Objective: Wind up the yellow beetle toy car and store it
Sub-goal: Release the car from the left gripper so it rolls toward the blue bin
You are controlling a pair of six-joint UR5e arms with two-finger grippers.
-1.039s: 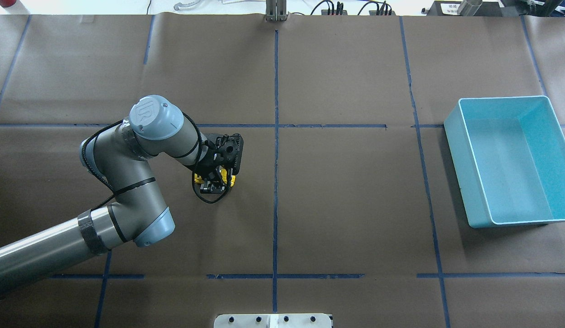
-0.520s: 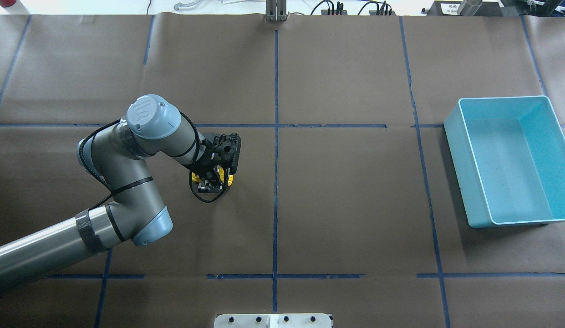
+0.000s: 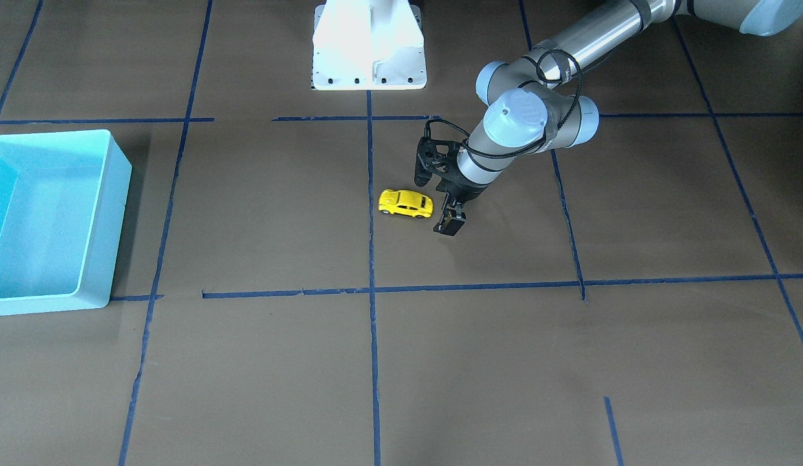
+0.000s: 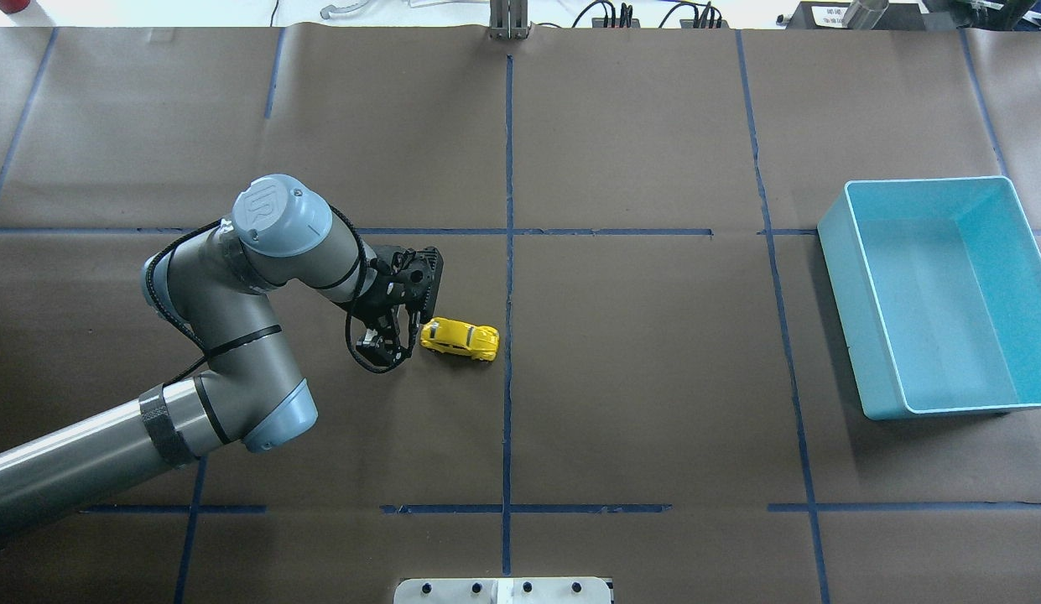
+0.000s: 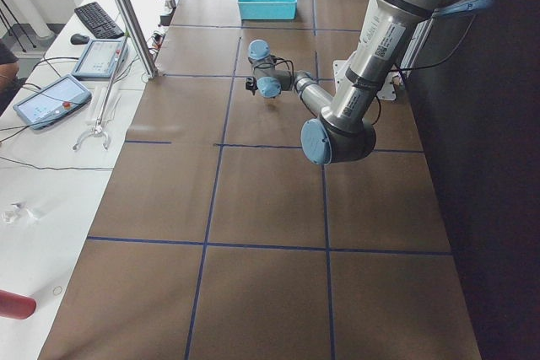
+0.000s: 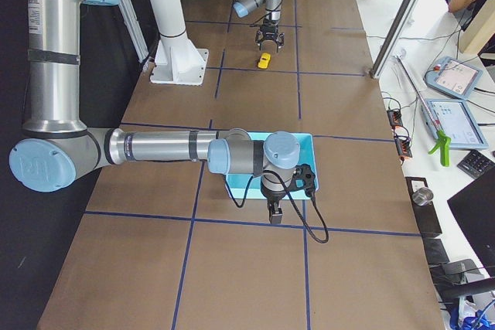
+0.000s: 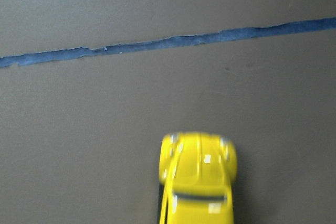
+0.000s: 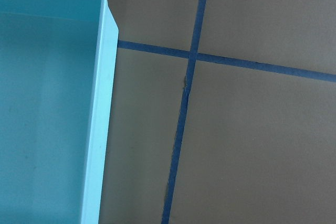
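The yellow beetle toy car (image 4: 460, 338) stands free on its wheels on the brown table, just left of the centre tape line. It also shows in the front view (image 3: 406, 202) and fills the bottom of the left wrist view (image 7: 197, 177). My left gripper (image 4: 386, 340) is open and empty, low over the table right behind the car, a small gap apart. The light blue bin (image 4: 847, 319) stands empty at the far right. My right gripper (image 6: 276, 212) hangs at the bin's near edge; I cannot tell whether it is open or shut.
Blue tape lines cross the brown table cover. The white robot base plate (image 4: 503, 590) sits at the near middle edge. The bin's rim (image 8: 102, 119) runs down the left of the right wrist view. Cables and tablets lie beyond the far table edge.
My left gripper has let go of the car. The car has rolled away to the right towards the centre tape line. The left arm has barely moved.
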